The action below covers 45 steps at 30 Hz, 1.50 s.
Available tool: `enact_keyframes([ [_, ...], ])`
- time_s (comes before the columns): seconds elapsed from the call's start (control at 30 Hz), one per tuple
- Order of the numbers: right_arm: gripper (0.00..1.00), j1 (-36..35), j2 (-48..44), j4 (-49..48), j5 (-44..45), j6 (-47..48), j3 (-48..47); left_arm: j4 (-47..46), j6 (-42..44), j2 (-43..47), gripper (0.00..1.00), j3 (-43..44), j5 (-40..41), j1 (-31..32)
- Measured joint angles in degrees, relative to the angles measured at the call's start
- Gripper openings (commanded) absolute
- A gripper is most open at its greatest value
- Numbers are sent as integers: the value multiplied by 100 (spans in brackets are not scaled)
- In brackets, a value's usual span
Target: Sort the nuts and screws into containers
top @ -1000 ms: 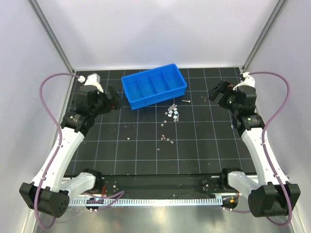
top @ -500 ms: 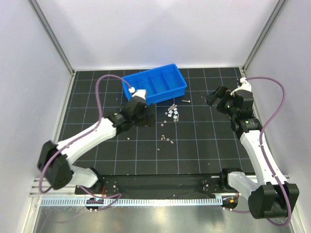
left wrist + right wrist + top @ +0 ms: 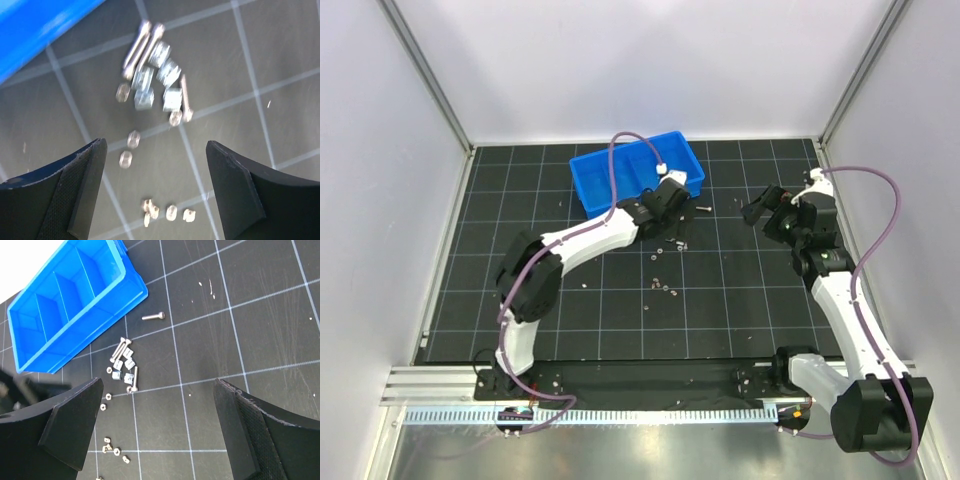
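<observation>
left gripper has swung in from the left edge and now hovers over the tiny silver metal screws and squat silver nuts, which lie on the mat beside the blue plastic divided tray. its fingers are wide apart, empty, narrowing slightly. right gripper is spread fully and holds nothing. judged: first pick about to start.

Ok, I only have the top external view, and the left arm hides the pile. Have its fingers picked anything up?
Observer: No. The left wrist view shows the left fingers apart with nothing between them. The screws and nuts lie loose on the mat below.
Operator: Anything in the tray?
Observer: The right wrist view shows the compartments of the tray bare wherever it sees into them.
Operator: And the right arm?
Observer: The right fingers are open and empty too.
</observation>
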State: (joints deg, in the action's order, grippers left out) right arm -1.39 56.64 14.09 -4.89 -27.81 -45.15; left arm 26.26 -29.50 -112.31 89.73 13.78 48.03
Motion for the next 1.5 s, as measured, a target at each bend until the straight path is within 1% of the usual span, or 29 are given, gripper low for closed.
enact_keyframes([
  [0.17, 99, 0, 173, -114, 17, -31, 33, -17, 341, -802, 80, 942, 15, -33],
  [0.2, 97, 0, 247, -201, 48, -31, 61, -17, 387, -918, 80, 1060, 11, -39],
  [0.3, 91, -44, 647, -424, 111, 79, 74, 81, 455, -1010, 82, 1106, -28, -74],
  [0.37, 91, -153, 1106, -466, 155, 264, -57, 98, 452, -973, 84, 1082, -42, -114],
  [0.4, 89, -260, 1432, -459, 177, 448, -212, 109, 444, -914, 86, 1029, -72, -144],
  [0.43, 89, -391, 1777, -400, 184, 651, -407, 129, 422, -835, 86, 962, -103, -179],
  [0.47, 88, -573, 2225, -372, 192, 1036, -708, 173, 376, -680, 87, 811, -186, -262],
  [0.6, 86, -1016, 3379, -315, 55, 2306, -1499, 343, 142, -17, 88, 358, -448, -723],
  [0.67, 85, -1119, 3764, -293, 7, 2892, -1718, 354, 52, 444, 90, 24, -531, -1032],
  [0.73, 85, -1123, 3980, -326, -26, 3357, -1788, 426, -11, 879, 93, -278, -566, -1303],
  [0.83, 86, -1084, 4223, -387, -262, 3976, -1838, 446, -48, 1410, 94, -570, -601, -1609],
  [0.9, 84, -1071, 4468, -361, -492, 4275, -2026, 442, -48, 1641, 95, -682, -632, -1687],
  [1.0, 81, -1067, 4953, -313, -769, 4594, -2570, 442, -26, 1838, 96, -835, -654, -1705],
  [1.13, 81, -1067, 5515, -181, -992, 5007, -3289, 450, -2, 1917, 97, -975, -660, -1705],
  [1.27, 77, -1067, 5901, 140, -1049, 5366, -3845, 450, 4, 1917, 97, -1008, -697, -1746],
  [1.5, 74, -1016, 6207, 549, -1167, 5794, -4103, 452, 13, 1917, 97, -1010, -697, -1818],
])
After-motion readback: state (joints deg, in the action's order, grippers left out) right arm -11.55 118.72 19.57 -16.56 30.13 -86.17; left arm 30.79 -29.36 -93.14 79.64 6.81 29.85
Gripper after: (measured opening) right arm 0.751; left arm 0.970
